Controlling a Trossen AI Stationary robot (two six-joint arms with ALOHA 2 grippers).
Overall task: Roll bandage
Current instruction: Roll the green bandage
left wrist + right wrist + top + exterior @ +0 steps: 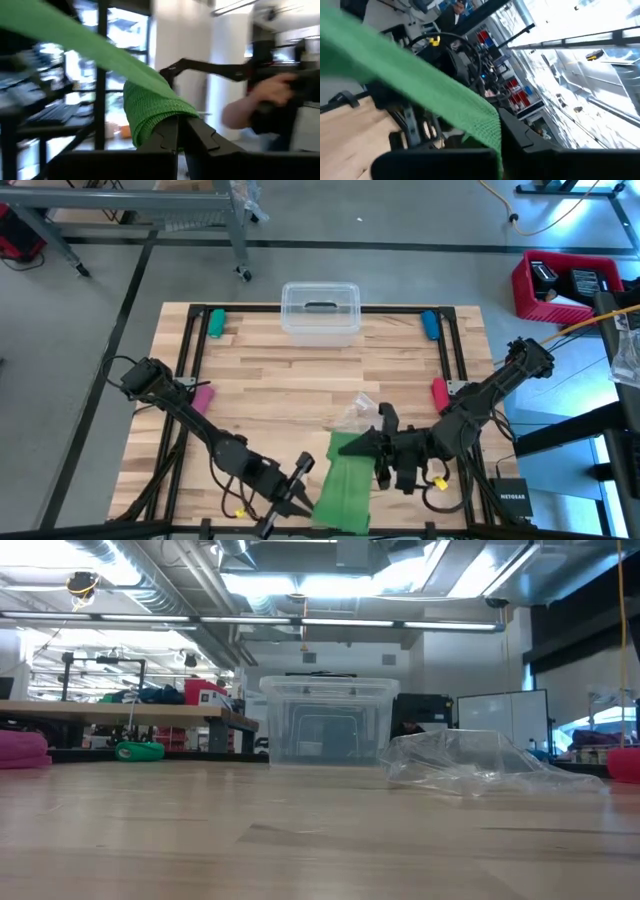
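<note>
Both jaws clamped on bandage [345, 485]: left gripper [296, 492] near end, right gripper [372, 448] far end.

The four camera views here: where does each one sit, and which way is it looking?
High view: above the table, looking straight down; both arms, left claw and right claw shut on the bandage.
Low view: at tabletop height, looking level past the clear bin and plastic bag; no arm shows.
Left wrist view: on that wrist, its fingers pinching bandage.
Right wrist view: on that wrist, bandage at its fingers.
Shared: bandage, high and both wrists.
</note>
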